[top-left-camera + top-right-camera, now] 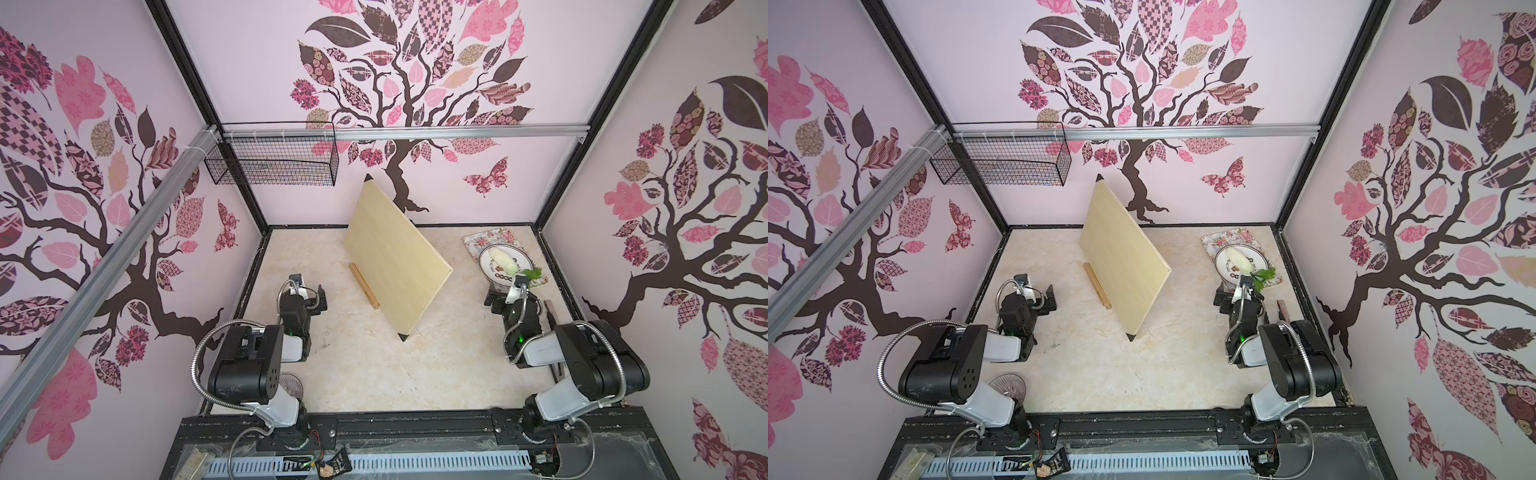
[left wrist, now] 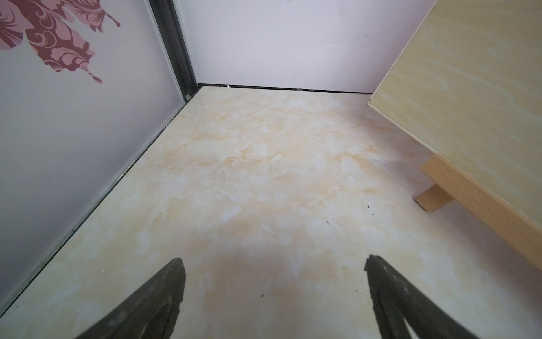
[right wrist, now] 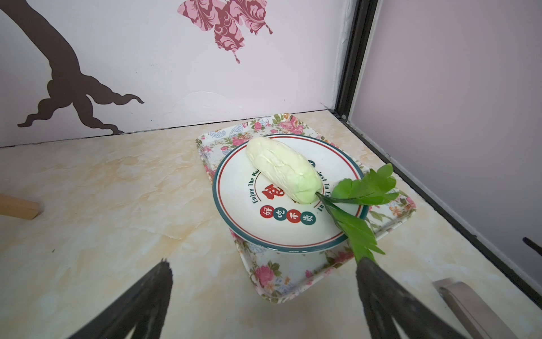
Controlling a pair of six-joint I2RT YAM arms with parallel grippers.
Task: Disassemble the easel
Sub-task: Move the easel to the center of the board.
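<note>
black left gripper (image 2: 274,261) and black right gripper (image 3: 264,262): jaws spread wide, empty. between them, mid-table, small light-brown wooden easel (image 1: 364,285) stands, large pale plywood board (image 1: 395,257) resting on its ledge. far right: floral rectangular tray (image 1: 473,241).

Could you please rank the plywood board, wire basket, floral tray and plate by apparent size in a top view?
1. plywood board
2. wire basket, mounted higher, nearer the camera, so true rank unsure
3. floral tray
4. plate
</note>
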